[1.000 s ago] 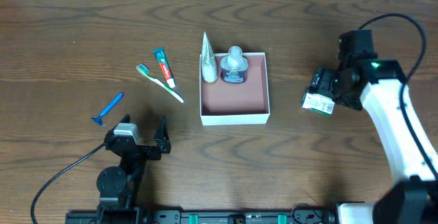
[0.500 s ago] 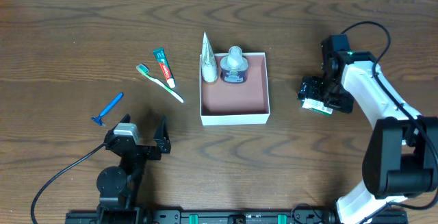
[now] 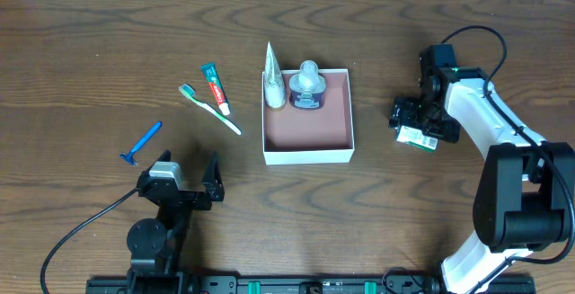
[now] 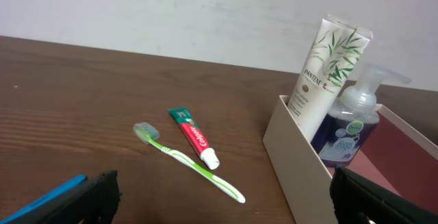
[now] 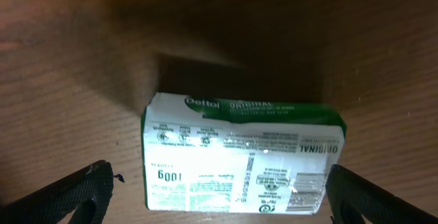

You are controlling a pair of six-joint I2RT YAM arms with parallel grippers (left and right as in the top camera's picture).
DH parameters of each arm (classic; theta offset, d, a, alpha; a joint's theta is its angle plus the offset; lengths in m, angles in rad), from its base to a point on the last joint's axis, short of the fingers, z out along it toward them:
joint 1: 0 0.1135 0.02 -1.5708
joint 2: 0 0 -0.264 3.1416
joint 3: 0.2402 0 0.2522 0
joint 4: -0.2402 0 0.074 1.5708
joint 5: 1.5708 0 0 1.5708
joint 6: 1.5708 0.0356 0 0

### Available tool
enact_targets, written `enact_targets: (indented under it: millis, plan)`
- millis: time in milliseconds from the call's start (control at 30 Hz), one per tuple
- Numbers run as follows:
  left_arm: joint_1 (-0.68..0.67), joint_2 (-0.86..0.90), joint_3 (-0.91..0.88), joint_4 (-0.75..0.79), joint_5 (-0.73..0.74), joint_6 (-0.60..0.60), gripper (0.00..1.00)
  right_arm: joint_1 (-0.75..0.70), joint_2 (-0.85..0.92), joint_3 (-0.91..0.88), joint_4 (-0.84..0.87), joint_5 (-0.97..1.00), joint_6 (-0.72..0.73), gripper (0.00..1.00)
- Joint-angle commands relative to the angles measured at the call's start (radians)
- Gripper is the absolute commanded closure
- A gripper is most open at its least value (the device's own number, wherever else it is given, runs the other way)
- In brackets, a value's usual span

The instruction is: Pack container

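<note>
Container (image 3: 319,130): square shallow white box, pinkish-brown inside, flat, open-topped.

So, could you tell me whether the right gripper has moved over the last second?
Yes. In the overhead view, the right gripper has shifted slightly left, toward the container, above the green soap pack.

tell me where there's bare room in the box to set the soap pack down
The container has a bare floor across its front half and along the right wall. The back left corner is crowded: the shampoo tube stands there with the pump bottle beside it. Outside, the table is bare between the container and the soap pack.
</note>
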State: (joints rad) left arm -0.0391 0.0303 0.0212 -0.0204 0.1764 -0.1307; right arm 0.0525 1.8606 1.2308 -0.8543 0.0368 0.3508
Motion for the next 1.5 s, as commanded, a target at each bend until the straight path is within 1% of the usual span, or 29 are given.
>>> enact_targets:
  millis: [0,233,300,367,433,700,800,900,967,1033,1067,1133,1167,1200,1233,1267,1333,1467]
  plan:
    - [0.005,0.000,-0.017,-0.035,0.011,0.002,0.02,-0.008,0.018,-0.005,0.010,0.000,-0.015,0.01]
    - [0.005,0.000,-0.017,-0.035,0.011,0.002,0.02,-0.010,0.063,-0.005,0.013,0.000,-0.016,0.02]
    - [0.005,0.000,-0.017,-0.035,0.011,0.002,0.02,-0.013,0.071,-0.005,0.014,0.000,-0.015,0.04]
    - [0.005,0.000,-0.017,-0.035,0.011,0.002,0.02,-0.014,0.075,-0.005,0.013,0.000,-0.015,0.07]
    - [0.005,0.000,-0.017,-0.035,0.011,0.002,0.02,-0.014,0.075,-0.005,0.013,0.000,-0.016,0.13]
    - [0.005,0.000,-0.017,-0.035,0.011,0.002,0.02,-0.014,0.075,-0.005,0.009,0.000,-0.015,0.44]
    - [0.005,0.000,-0.017,-0.035,0.011,0.002,0.02,-0.014,0.075,-0.005,0.009,0.000,-0.016,0.53]
    - [0.005,0.000,-0.017,-0.035,0.011,0.002,0.02,-0.014,0.075,-0.005,0.008,0.000,-0.016,0.54]
    - [0.005,0.000,-0.017,-0.035,0.011,0.002,0.02,-0.014,0.075,-0.005,0.006,0.000,-0.016,0.57]
    - [0.005,0.000,-0.017,-0.035,0.011,0.002,0.02,-0.014,0.075,-0.005,0.006,0.000,-0.026,0.56]
    - [0.005,0.000,-0.017,-0.035,0.011,0.002,0.02,-0.014,0.075,-0.005,0.007,0.000,-0.037,0.51]
    - [0.005,0.000,-0.017,-0.035,0.011,0.002,0.02,-0.014,0.075,-0.005,0.018,0.003,-0.089,0.36]
    - [0.005,0.000,-0.017,-0.035,0.011,0.002,0.02,-0.014,0.075,-0.005,0.026,0.021,-0.121,0.22]
    - [0.005,0.000,-0.017,-0.035,0.011,0.002,0.02,-0.014,0.075,-0.005,0.035,0.039,-0.145,0.13]
    - [0.005,0.000,-0.017,-0.035,0.011,0.002,0.02,-0.014,0.075,-0.005,0.048,0.061,-0.172,0.07]
    - [0.005,0.000,-0.017,-0.035,0.011,0.002,0.02,-0.014,0.075,-0.005,0.062,0.082,-0.187,0.03]
    - [0.005,0.000,-0.017,-0.035,0.011,0.002,0.02,-0.016,0.075,-0.005,0.117,0.115,-0.243,0.01]
    - [0.005,0.000,-0.017,-0.035,0.011,0.002,0.02,-0.020,0.075,-0.005,0.238,0.117,-0.454,0.01]
